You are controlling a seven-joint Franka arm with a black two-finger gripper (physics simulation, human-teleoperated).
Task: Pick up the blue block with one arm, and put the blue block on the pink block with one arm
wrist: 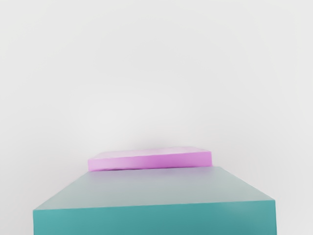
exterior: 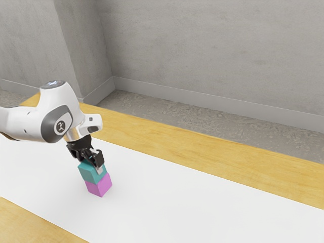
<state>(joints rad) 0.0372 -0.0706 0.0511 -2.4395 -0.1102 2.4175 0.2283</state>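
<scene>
On the white table, left of centre, the blue block sits on the pink block, well away from every edge; the gripper is right at its top, clamped or released I cannot tell. Under the wrist, the blue block lies close, and the pink block juts out beyond it.
</scene>
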